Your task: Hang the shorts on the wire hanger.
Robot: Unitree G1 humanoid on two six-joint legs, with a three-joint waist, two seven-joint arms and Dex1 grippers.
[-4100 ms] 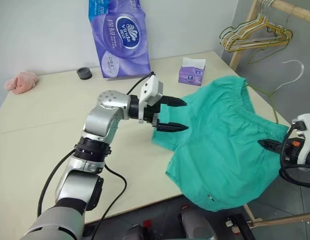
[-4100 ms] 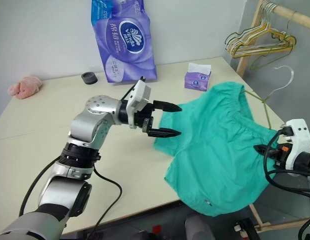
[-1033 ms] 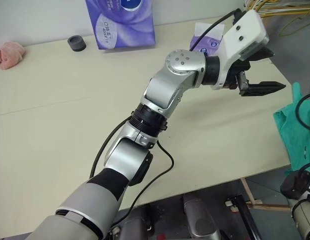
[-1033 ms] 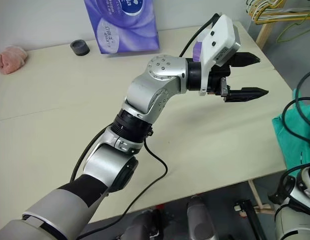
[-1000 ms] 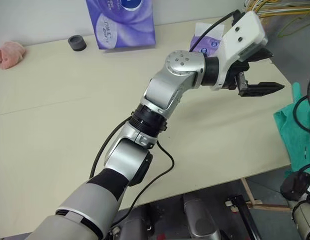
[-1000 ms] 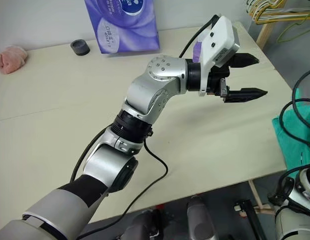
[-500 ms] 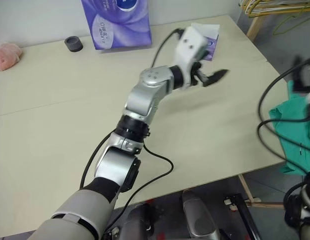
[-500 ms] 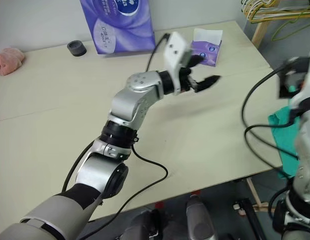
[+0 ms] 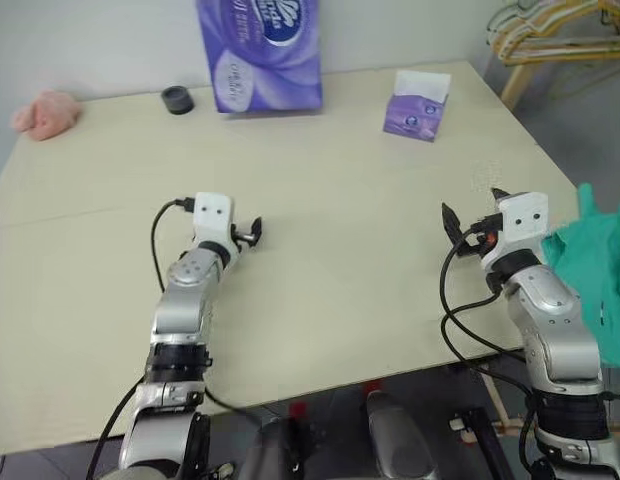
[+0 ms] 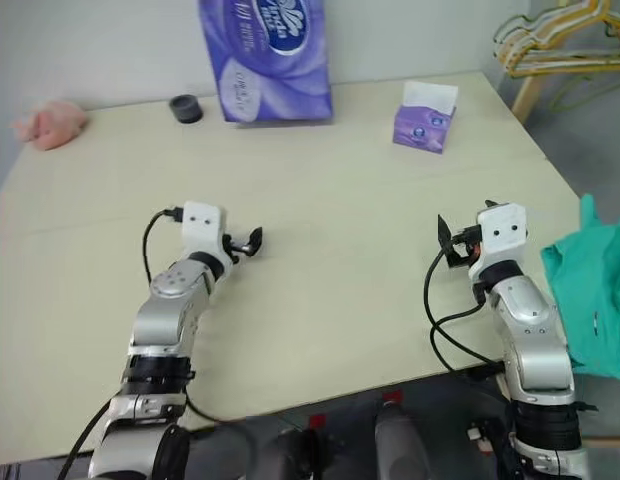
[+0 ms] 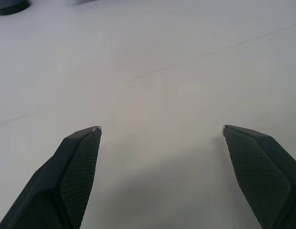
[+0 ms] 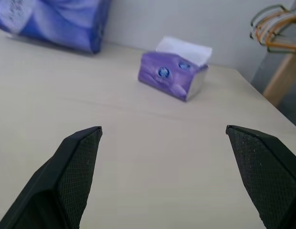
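Shorts [image 9: 602,280] now off table [image 9: 340,260], beside right arm.

Left gripper [image 9: 252,234], formerly raised over the table's [image 9: 340,200] far right corner, now low over its left half; right gripper [image 9: 468,214] now over its right edge; the shorts [image 9: 600,275] off the tabletop, beyond that edge

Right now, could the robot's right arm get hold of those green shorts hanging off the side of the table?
Probably yes. The right gripper is open and empty over the table, and the shorts hang just off the edge beside that arm, with nothing between them.
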